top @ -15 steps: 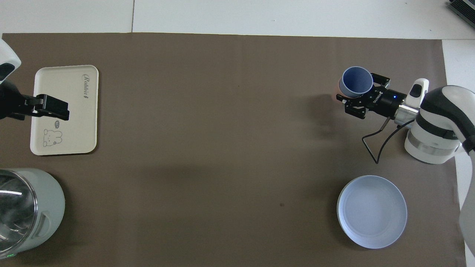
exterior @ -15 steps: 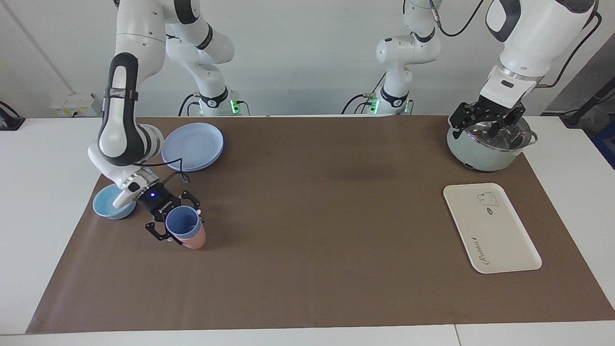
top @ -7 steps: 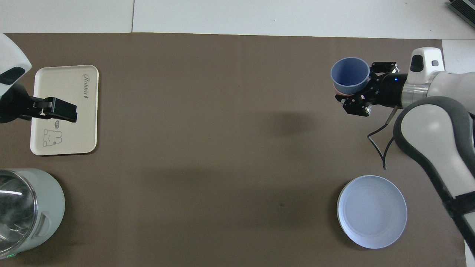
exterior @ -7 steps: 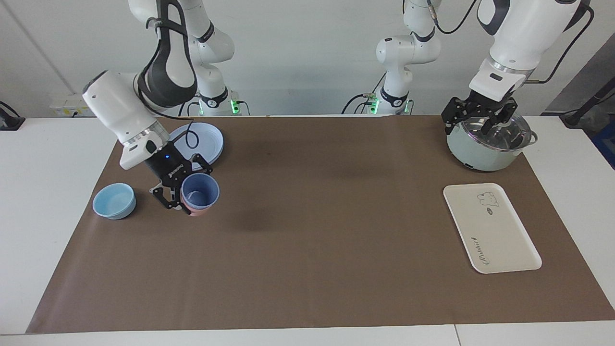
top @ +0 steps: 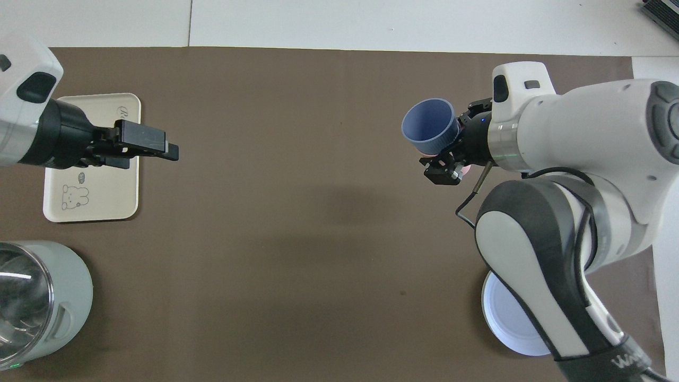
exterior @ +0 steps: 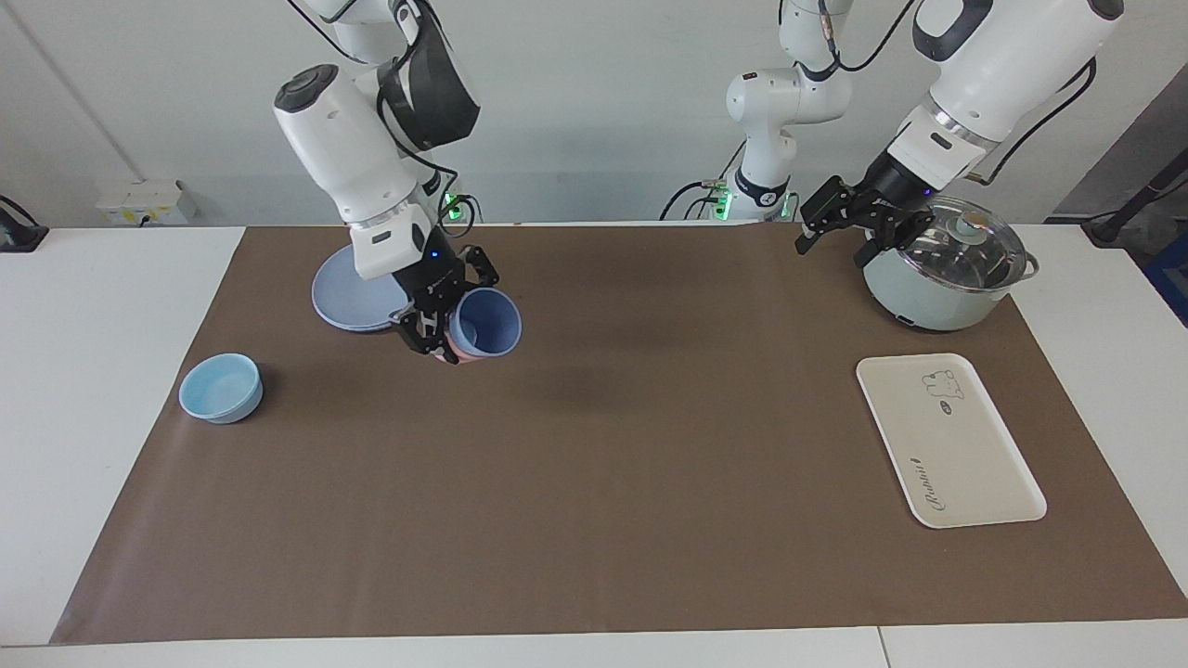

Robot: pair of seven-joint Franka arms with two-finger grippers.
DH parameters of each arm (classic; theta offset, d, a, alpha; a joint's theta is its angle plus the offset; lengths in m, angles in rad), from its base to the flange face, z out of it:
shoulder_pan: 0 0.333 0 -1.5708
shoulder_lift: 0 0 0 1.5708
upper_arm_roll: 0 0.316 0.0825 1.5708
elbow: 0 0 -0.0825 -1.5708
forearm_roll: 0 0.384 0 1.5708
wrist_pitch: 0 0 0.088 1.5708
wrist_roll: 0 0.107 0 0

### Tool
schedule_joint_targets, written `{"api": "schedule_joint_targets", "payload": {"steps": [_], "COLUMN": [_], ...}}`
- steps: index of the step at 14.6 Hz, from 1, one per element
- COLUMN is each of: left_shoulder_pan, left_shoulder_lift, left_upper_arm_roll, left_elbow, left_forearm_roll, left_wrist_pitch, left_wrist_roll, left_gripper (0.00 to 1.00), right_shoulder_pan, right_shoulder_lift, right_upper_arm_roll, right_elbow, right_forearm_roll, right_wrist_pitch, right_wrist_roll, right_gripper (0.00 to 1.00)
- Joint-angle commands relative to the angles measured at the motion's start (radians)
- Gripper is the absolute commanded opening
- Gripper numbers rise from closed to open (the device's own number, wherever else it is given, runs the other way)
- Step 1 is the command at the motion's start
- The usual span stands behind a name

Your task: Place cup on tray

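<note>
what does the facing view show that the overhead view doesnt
Only the facing view shows the light-blue bowl, the pot's glass lid from the side, and most of the round plate. Both views show the left gripper hanging over the mat beside the tray. Both show the right gripper up in the air, shut on the cup, with a pink tumbler nested under it, the tray bare.
</note>
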Motion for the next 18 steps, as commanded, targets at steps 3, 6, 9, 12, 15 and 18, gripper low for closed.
{"api": "schedule_joint_targets", "payload": {"steps": [3, 6, 9, 12, 15, 18], "left_shoulder_pan": [-0.179, -0.27, -0.327, -0.376, -0.422, -0.443], "left_shoulder_lift": [0.18, 0.232, 0.232, 0.232, 0.215, 0.202], "left_upper_arm_roll": [0.01, 0.009, 0.009, 0.01, 0.01, 0.01], "left_elbow": [0.069, 0.084, 0.077, 0.055, 0.008, -0.022], "left_forearm_roll": [-0.185, -0.212, -0.229, -0.223, -0.209, -0.207], "left_wrist_pitch": [0.194, 0.41, 0.476, 0.495, 0.49, 0.49], "left_wrist_roll": [-0.291, -0.439, -0.491, -0.499, -0.499, -0.494], "left_gripper": [0.94, 0.92, 0.89, 0.84, 0.72, 0.38], "right_shoulder_pan": [0.091, 0.118, 0.134, 0.135, 0.134, 0.134], "right_shoulder_lift": [0.044, 0.045, 0.047, 0.056, 0.058, 0.058], "right_upper_arm_roll": [-0.001, -0.001, 0.0, 0.0, 0.0, 0.0], "right_elbow": [0.102, 0.122, 0.124, 0.124, 0.124, 0.124], "right_forearm_roll": [-0.168, -0.176, -0.191, -0.191, -0.191, -0.191], "right_wrist_pitch": [-0.112, -0.136, -0.139, -0.133, -0.13, -0.127], "right_wrist_roll": [0.075, 0.09, 0.09, 0.101, 0.101, 0.101], "right_gripper": [0.0, 0.0, 0.0, 0.0, 0.0, 0.0]}}
